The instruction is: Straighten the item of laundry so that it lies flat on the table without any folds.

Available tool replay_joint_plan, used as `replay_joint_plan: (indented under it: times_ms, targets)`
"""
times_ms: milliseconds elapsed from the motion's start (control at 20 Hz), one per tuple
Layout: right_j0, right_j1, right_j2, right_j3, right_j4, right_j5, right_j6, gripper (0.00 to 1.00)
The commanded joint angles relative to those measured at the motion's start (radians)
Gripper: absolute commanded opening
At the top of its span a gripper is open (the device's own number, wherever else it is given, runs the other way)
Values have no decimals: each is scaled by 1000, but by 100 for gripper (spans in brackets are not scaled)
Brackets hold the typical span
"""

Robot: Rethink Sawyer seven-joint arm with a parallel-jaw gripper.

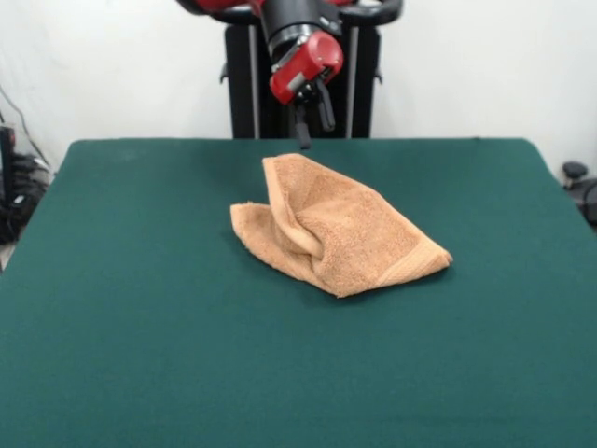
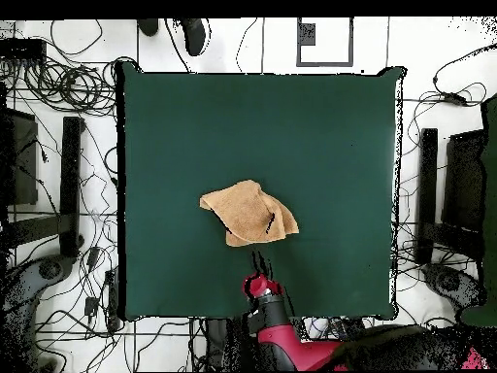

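The item of laundry (image 1: 336, 229), a light orange-tan towel, lies crumpled near the middle of the green table (image 1: 140, 280). It is folded over itself, with a raised ridge down its middle and a woven band along the near right hem. Seen from above, the towel (image 2: 248, 212) is an uneven bunched shape on the table (image 2: 320, 126). My gripper (image 1: 315, 133) hangs above the table just behind the towel's far corner, open and holding nothing. In the overhead view the gripper (image 2: 259, 256) sits a little below the towel, apart from it.
Wide bare green cloth surrounds the towel on every side. Tangled cables (image 2: 58, 83) cover the floor around the table, and dark stands (image 2: 427, 194) flank its left and right edges.
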Motion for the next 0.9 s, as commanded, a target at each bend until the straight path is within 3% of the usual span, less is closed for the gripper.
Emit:
replay_joint_plan:
  times_ms: [50,500,900]
  targets:
    - [17,72,5,-123,52,-97,36,100]
    - [20,111,-13,-92,241,-211,81,100]
    - [38,78,-6,-86,232,-189,79,100]
